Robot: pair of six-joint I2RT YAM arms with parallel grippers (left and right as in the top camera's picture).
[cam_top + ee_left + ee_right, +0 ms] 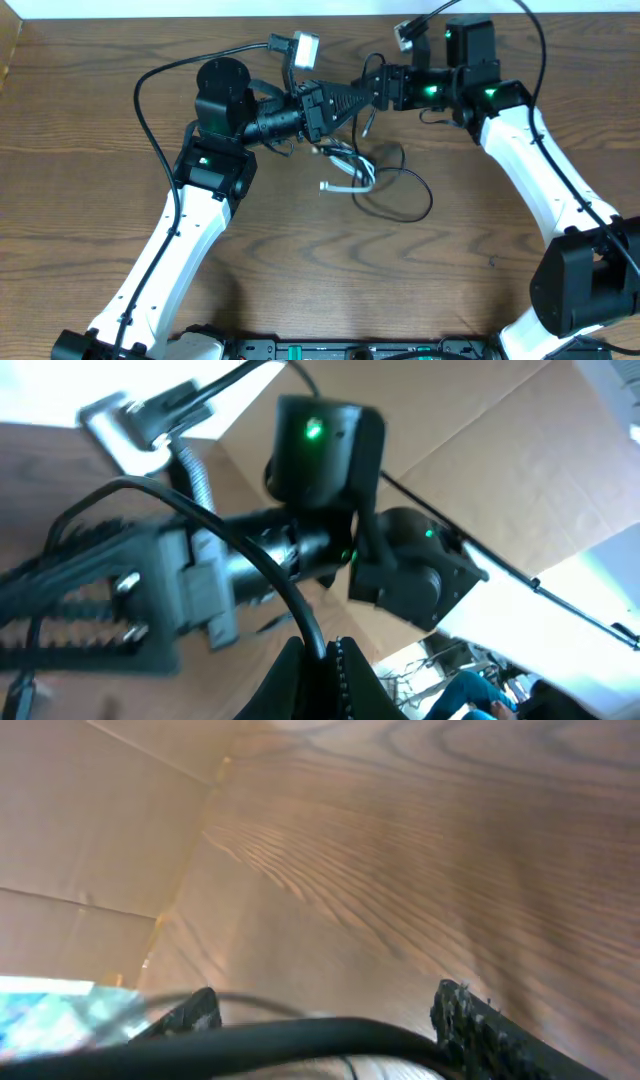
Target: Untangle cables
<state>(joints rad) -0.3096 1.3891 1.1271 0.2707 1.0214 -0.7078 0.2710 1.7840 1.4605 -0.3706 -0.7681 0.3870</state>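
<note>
Two arms: the left arm reaches in from 7 o'clock and the right arm from 4 o'clock; I see their tools nose to nose at 12 o'clock of the table's (pixel 80 150) middle.
Left tool: my left gripper (pixel 320 660) is clenched, its fingertips pinched on a thin black cable (pixel 305 622) that arcs up and away toward 10 o'clock in the left wrist view.
Right tool: my right gripper (pixel 325 1012) is released, its two fingers (pixel 470 1020) standing well apart. A black cord (pixel 250 1038) runs across the gap low in the right wrist view, and I cannot tell whether it touches either pad.
Tangle: the cables (pixel 372 175) lie on the wood at 6 o'clock of the meeting tools, a little toward 3 o'clock of the table's middle.
White one: the white cable (pixel 345 182) sits on the 9 o'clock side of the heap, its plug end pointing to 9 o'clock.
Black loops: these spread flat on the 3 o'clock side.
Hanging strand: one black strand (pixel 367 125) drops from between the tools toward the heap.
Picture quality: my left wrist view is smeared, so I cannot read fine detail there.
</note>
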